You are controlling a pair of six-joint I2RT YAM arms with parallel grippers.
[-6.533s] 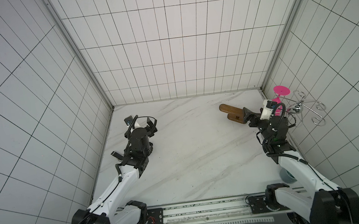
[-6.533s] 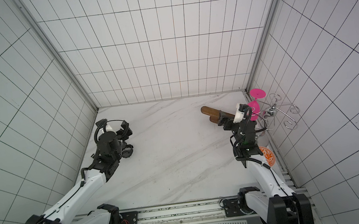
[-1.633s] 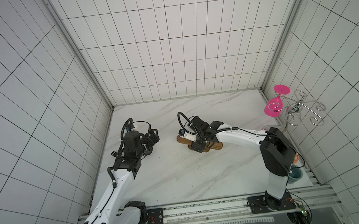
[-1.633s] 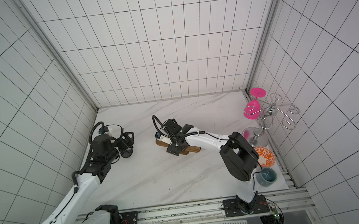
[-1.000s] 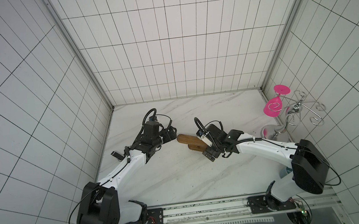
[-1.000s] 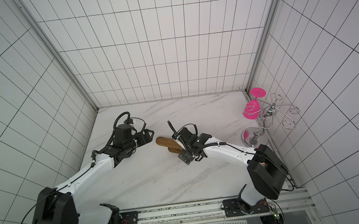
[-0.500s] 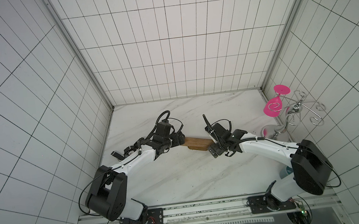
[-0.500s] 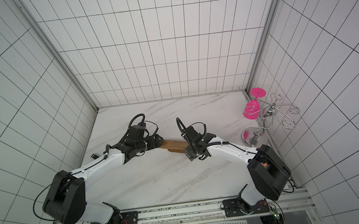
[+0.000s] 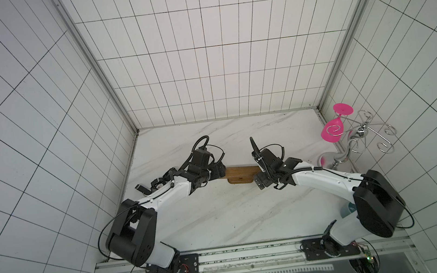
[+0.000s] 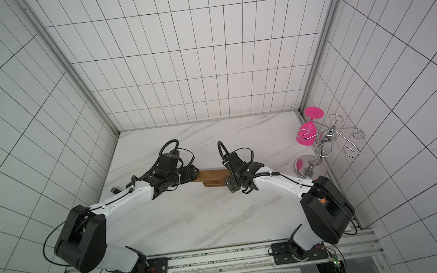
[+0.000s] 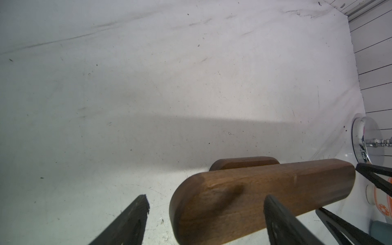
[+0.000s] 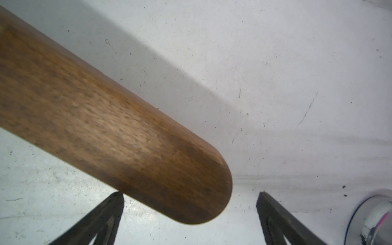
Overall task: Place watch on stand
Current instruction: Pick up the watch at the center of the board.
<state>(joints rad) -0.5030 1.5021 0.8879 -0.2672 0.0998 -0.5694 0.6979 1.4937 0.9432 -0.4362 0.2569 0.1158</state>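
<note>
The wooden stand (image 9: 241,171) stands near the middle of the white marbled bench (image 9: 221,219). Its long bar runs across from one arm to the other, and its shorter oval base (image 9: 241,180) shows under the bar on the side nearer to the robot. The left tool (image 9: 219,171) is at the left end of the bar and the right tool (image 9: 258,173) is at the right end, so the stand lies between the two. In the left wrist view the dark fingers (image 11: 131,220) of the left tool are wide apart, with the rounded end of the bar between them. One finger is clear of the wood, with bare bench in the gap. The other crosses in front of the bar, and I cannot tell if it touches. This tool is open and grips nothing. In the right wrist view the right tool is open too. The other rounded end of the bar sits between its fingers (image 12: 101,216); one tip is just at the edge of the wood and the other is well clear of it. At the right edge of the bench stands a silver wire glass rack (image 9: 364,136), apart from the stand, and a pink glass (image 9: 332,131) hangs on it with the foot upward.
</note>
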